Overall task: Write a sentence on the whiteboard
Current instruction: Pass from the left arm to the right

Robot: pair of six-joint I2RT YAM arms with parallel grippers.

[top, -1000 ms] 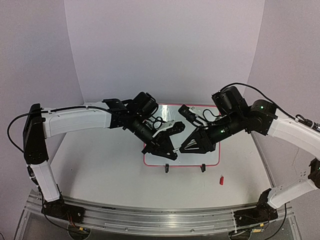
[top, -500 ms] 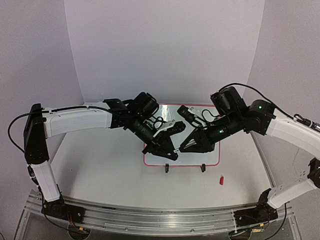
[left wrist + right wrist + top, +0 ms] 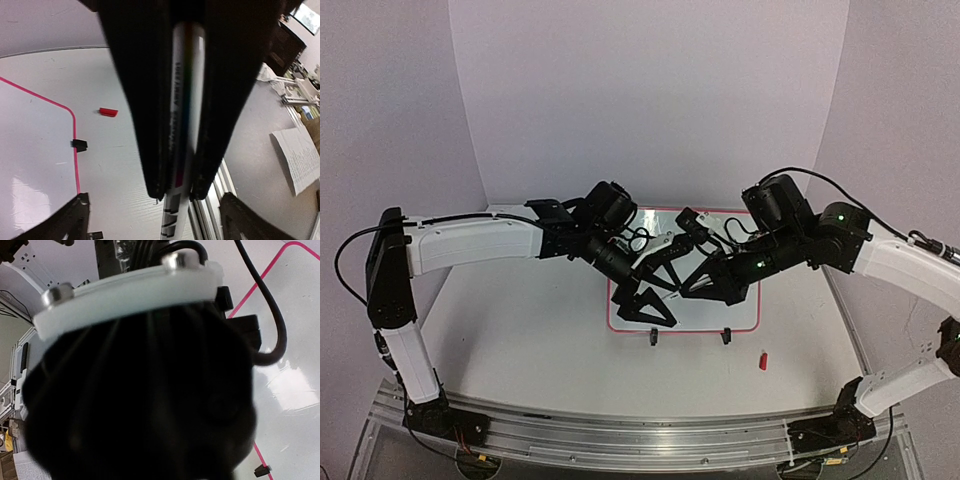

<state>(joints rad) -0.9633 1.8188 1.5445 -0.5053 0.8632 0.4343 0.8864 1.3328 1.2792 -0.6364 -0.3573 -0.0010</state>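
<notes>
While over whiteboard (image 3: 712, 318), marker (image 3: 188, 100) in right gripper (image 3: 175, 192).

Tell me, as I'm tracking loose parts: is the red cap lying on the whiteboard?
No, the red cap lies on the bare table beside the whiteboard.

text: none readable | marker (image 3: 186, 100) print blurred (barrel) | paper sheet (image 3: 300, 155) too small

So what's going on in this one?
The right gripper is clamped on a white marker above the pink-framed whiteboard. The left gripper sits close beside it, its fingers open. A small red piece lies on the table; no writing shows on the visible board.
</notes>
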